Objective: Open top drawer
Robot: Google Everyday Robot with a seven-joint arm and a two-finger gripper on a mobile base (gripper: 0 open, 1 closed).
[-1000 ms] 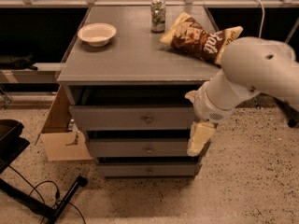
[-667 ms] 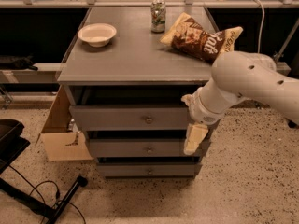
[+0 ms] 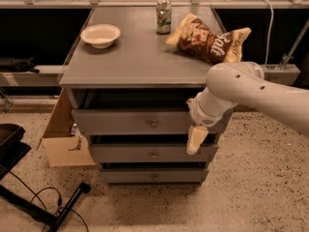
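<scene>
The top drawer (image 3: 120,122) is the uppermost and tallest grey front of the grey cabinet, with a small round metal knob (image 3: 153,124) at its middle. A dark gap shows between it and the cabinet top. Two shallower grey drawers (image 3: 125,153) sit below it, each with a similar knob. My gripper (image 3: 195,140), cream-coloured and pointing down, hangs in front of the right end of the top drawer, to the right of the knob and slightly lower. My white arm (image 3: 251,88) reaches in from the right and covers the drawer's right end.
On the cabinet top (image 3: 130,62) stand a white bowl (image 3: 100,35), a drink can (image 3: 163,16) and a brown chip bag (image 3: 207,40). A cardboard box (image 3: 63,139) leans at the cabinet's left side. A black stand and cables (image 3: 48,207) lie on the speckled floor at lower left.
My arm and gripper have moved a little to the left, closer to the top drawer's knob. The drawers and the things on top have not moved.
</scene>
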